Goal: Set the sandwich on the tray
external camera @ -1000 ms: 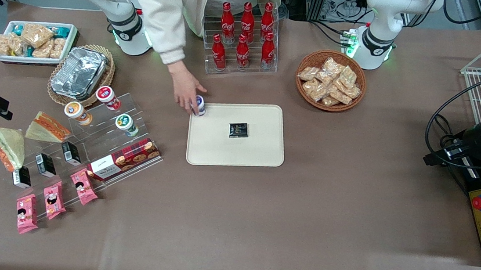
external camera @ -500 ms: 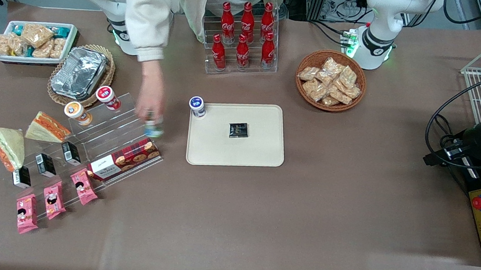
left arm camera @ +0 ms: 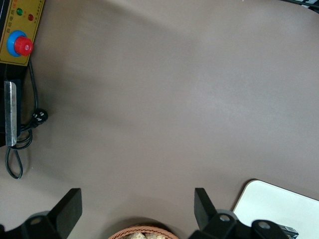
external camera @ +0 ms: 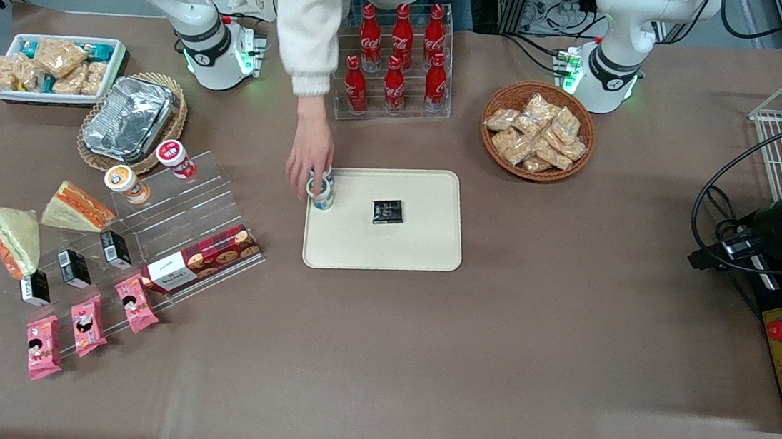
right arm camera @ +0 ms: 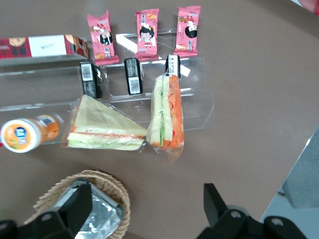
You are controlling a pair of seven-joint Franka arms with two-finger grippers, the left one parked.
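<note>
Clear film wrapped the sandwich [right arm camera: 166, 110], which stood on edge on the acrylic rack [right arm camera: 199, 107], at nine o'clock from the tray [external camera: 424, 251]. Likely light, soft, slippery; pinch its flat bread faces. The gripper [right arm camera: 144, 209] hovered above, fingers [right arm camera: 213, 201] spread wide, empty.

Six red cola bottles [external camera: 397, 59] are counted in the clear rack; two wrapped sandwich wedges [right arm camera: 166, 112] and three pink snack packs [right arm camera: 144, 31] are seen on the acrylic stand, with three small black boxes [right arm camera: 133, 75]; one tray [external camera: 424, 251] is present, on which one dark packet [external camera: 387, 211] lies; two wicker baskets [external camera: 537, 130] are counted.
</note>
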